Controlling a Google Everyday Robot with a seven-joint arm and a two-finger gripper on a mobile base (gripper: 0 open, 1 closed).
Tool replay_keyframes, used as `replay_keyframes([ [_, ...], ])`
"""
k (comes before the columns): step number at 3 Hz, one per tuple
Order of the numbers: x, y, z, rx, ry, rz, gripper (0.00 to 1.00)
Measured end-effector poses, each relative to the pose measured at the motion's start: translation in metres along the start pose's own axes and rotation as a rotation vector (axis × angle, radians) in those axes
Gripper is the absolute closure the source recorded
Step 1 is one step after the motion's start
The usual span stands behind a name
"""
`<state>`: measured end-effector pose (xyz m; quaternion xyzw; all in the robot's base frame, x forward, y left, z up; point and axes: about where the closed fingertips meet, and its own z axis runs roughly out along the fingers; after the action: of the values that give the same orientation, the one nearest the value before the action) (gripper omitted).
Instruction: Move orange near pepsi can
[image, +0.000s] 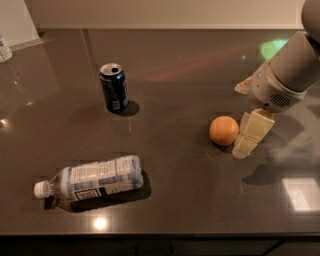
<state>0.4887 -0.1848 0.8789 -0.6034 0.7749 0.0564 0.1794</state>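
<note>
**Seat the grasp on the orange before you carry it**

Your gripper (250, 135) hangs low over the counter (170, 200), just beside the orange (223, 130) on its right side and perhaps touching its skin. The jaws are open, and the fruit does not look held. The orange sits on the counter right of centre, well apart from the pepsi can (113, 87), which stands upright towards the back left.

The step in hand looks like the grasp. Centre the jaws over the widest part of the orange, since a round fruit will likely roll away from a glancing nudge. Then carry it leftward and set it down beside the can, not against it.

The count is one orange, one pepsi can, one water bottle (95, 178) lying on its side at front left, and one gripper
</note>
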Motion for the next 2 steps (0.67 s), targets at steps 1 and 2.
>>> replay_keyframes([
  [1,-0.0033,0.0015,0.0116,-0.017,-0.030,0.005,0.00],
  [2,-0.0072,0.0063,0.0191,-0.030,-0.050,0.003,0.00],
])
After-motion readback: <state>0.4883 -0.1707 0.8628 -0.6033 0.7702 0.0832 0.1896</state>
